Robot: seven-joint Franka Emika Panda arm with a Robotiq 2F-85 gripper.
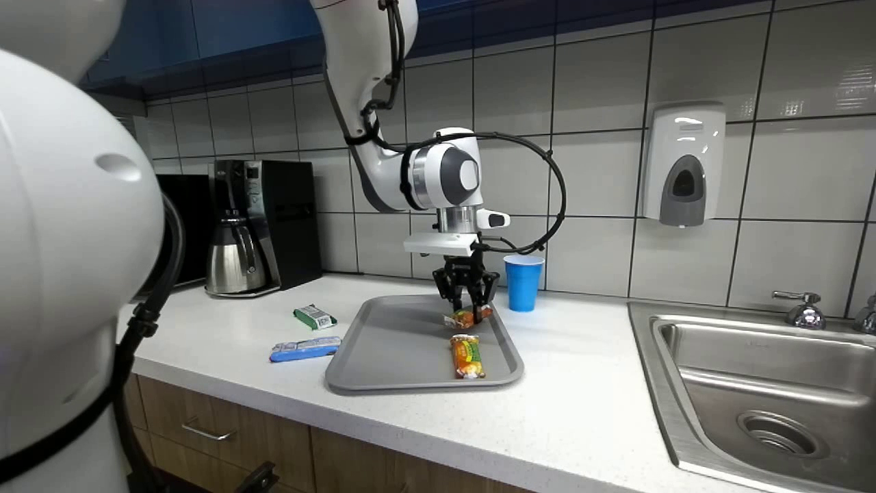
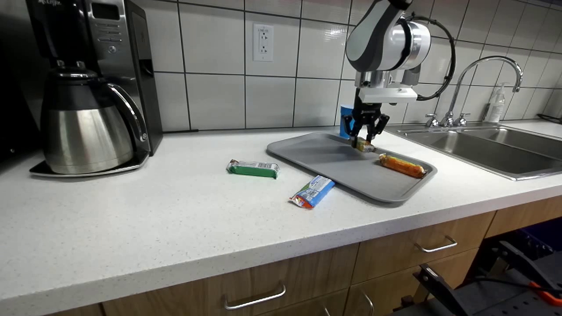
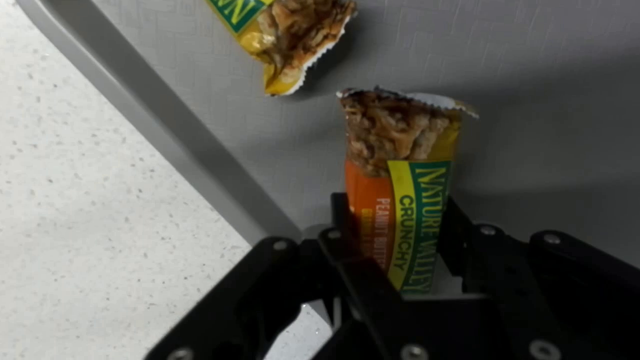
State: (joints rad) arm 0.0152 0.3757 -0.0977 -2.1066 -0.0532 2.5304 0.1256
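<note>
Wrist view: one end effector [image 3: 395,220] clasps one of two granola bars [image 3: 400,185].

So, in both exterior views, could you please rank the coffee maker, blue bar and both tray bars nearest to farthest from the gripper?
1. Rear bar, on the tray, at the gripper
2. Front bar, also on the tray
3. Blue bar, beside the tray
4. Coffee maker, picture left

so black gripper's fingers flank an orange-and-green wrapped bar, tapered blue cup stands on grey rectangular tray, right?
No: the cup stands on the white speckled counter beside the tray, as an exterior view shows; the fingers do flank the bar.
</note>
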